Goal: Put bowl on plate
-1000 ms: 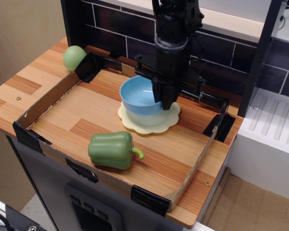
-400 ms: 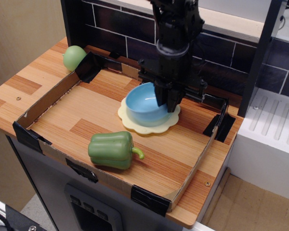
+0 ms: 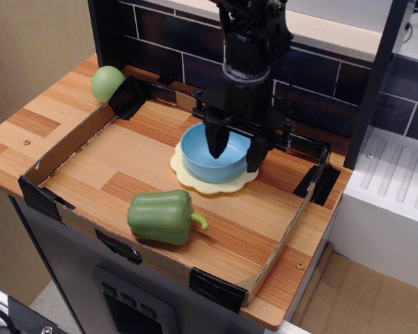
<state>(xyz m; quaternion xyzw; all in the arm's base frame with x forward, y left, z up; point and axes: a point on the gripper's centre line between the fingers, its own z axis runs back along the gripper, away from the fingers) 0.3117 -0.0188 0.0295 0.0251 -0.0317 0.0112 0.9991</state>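
Observation.image view: we find the gripper [image 3: 235,154] over the back-right part of the worktop, fingers spread apart and clamped on nothing. One finger [image 3: 217,142] hangs inside the bowl [image 3: 210,160]; the other sits outside the bowl's right rim. The bowl rests upright on the plate [image 3: 195,183], roughly centred, with scalloped rim showing at left, right and front. Both lie inside the low cardboard tray [image 3: 70,142], nearer its back-right corner.

We judge placement done and release as the step in hand. To do it well, we would lift straight up, keeping both fingers off the rim; any sideways drift risks dragging the light bowl off the plate.

Count: one bowl, one plate, one green pepper [image 3: 162,217] near the tray's front edge, one pale-green ball [image 3: 107,83] outside the tray at the worktop's back-left corner, one tray.
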